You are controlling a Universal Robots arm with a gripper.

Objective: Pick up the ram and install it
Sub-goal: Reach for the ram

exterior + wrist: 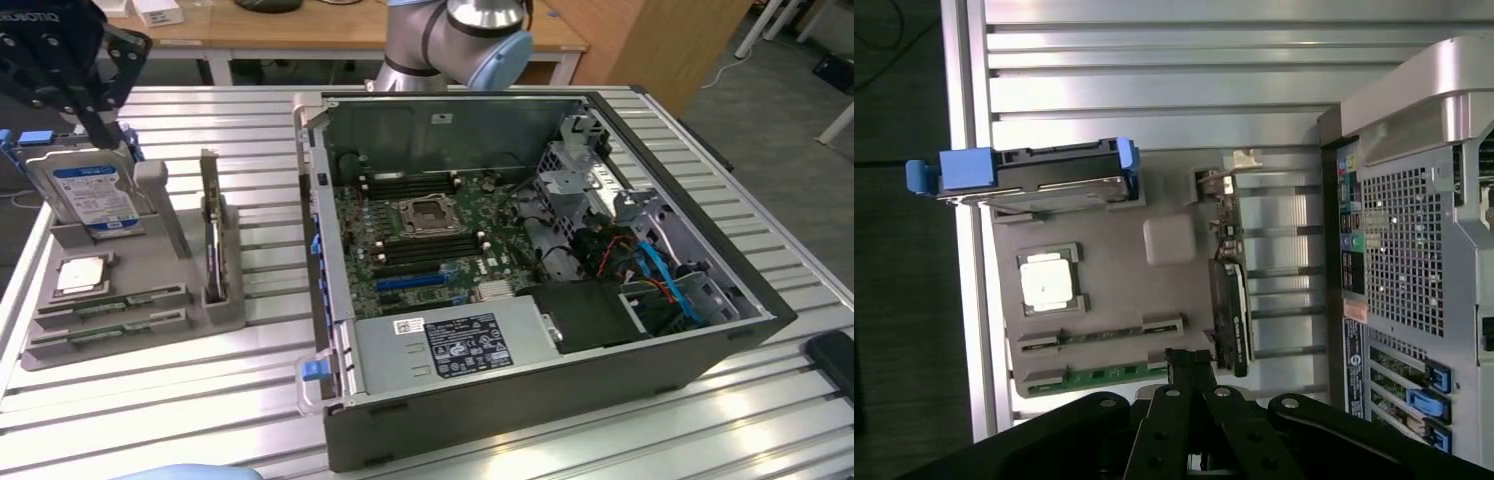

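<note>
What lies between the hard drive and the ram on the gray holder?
The silver processor, between the hard drive and the ram; both the exterior and wrist views show it.

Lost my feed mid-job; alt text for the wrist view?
The shut gripper hangs over a grey holder, closest to the green ram lying in a slot. The holder also carries a silver processor, a hard drive and an expansion card.

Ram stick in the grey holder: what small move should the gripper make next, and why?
Probably open the jaws. The gripper is shut and empty above the grey holder, while the ram lies in its slot, untouched.
</note>
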